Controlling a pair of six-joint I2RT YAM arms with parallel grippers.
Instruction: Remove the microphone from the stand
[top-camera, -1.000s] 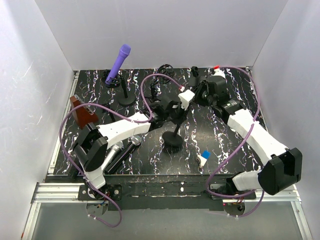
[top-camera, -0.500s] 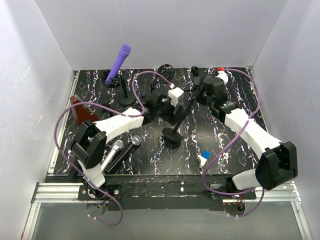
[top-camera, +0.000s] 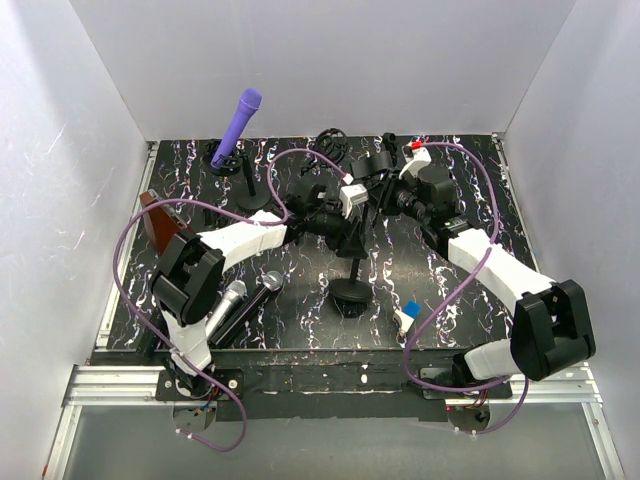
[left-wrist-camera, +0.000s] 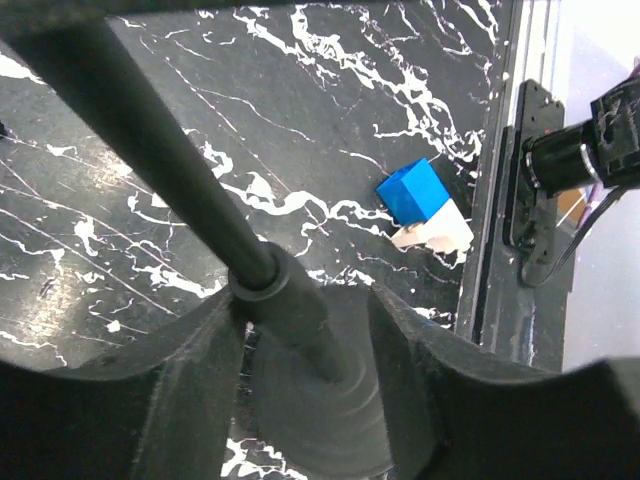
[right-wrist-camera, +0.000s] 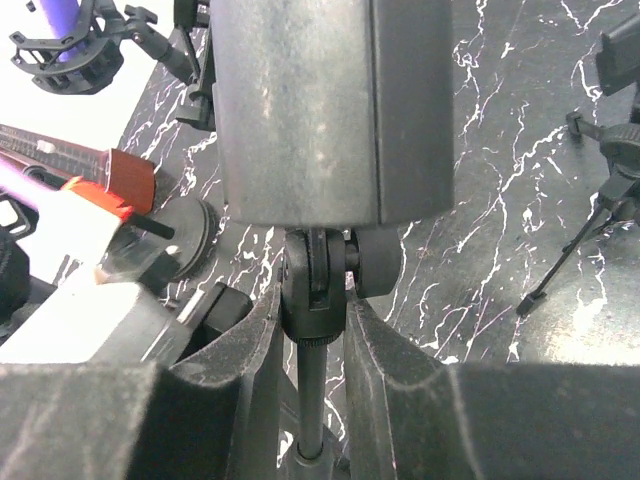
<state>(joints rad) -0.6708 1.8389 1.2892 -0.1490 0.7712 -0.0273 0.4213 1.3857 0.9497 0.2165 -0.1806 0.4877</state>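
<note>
A black stand rises from its round base (top-camera: 348, 293) near the table's middle. Its pole (left-wrist-camera: 150, 150) runs between the fingers of my left gripper (left-wrist-camera: 305, 305), which stands open around it, with a gap on the right side. In the top view the left gripper (top-camera: 350, 222) is at mid-pole. My right gripper (right-wrist-camera: 312, 300) is shut on the swivel joint (right-wrist-camera: 318, 285) at the pole's top. Just above the joint sits the empty dark microphone (right-wrist-camera: 330, 110) clip, seen from above at the back (top-camera: 378, 163).
A purple microphone (top-camera: 245, 110) stands in a mount at the back left. Two microphones (top-camera: 240, 305) lie at the front left beside a brown box (top-camera: 160, 222). A blue and white block (top-camera: 407, 313) lies right of the base. A small tripod (right-wrist-camera: 600, 190) stands nearby.
The left gripper has let go of the pole, opened and now stands loosely round it. The right gripper kept its hold and shifted slightly left; the stand is more upright.
</note>
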